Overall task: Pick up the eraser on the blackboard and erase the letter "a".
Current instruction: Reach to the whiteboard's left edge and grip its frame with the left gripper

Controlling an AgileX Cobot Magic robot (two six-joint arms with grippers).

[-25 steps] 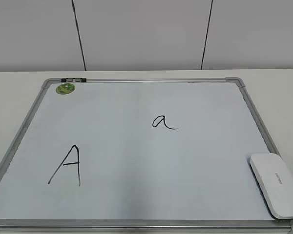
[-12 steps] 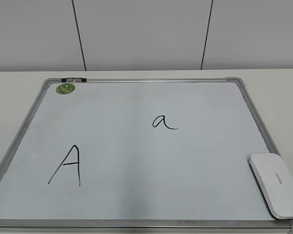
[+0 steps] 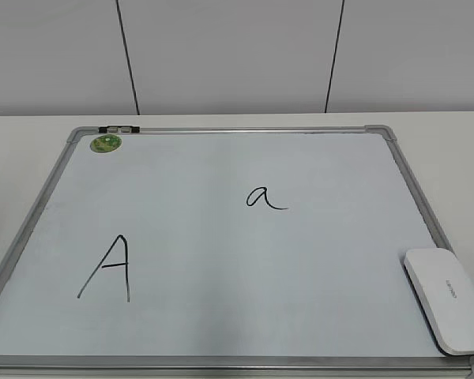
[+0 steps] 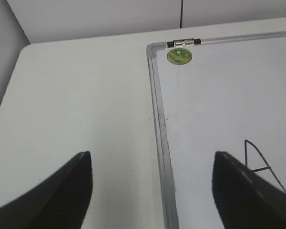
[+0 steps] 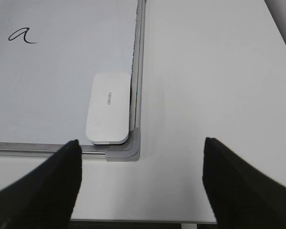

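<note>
Right wrist view: eraser (image 5: pixel 108 108) against blackboard (image 5: pixel 62 71) corner frame, both tools spread wide, empty.

The blackboard (image 3: pixel 221 260) is pale bluish-white with a silver frame. The eraser (image 3: pixel 449 300) is white, the magnet (image 3: pixel 107 144) green, the letter "a" (image 3: pixel 265 198) black.

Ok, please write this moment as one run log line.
stage: before pickup | eraser: lying at board corner | letter "a": not erased | left fingers: open | right fingers: open
</note>
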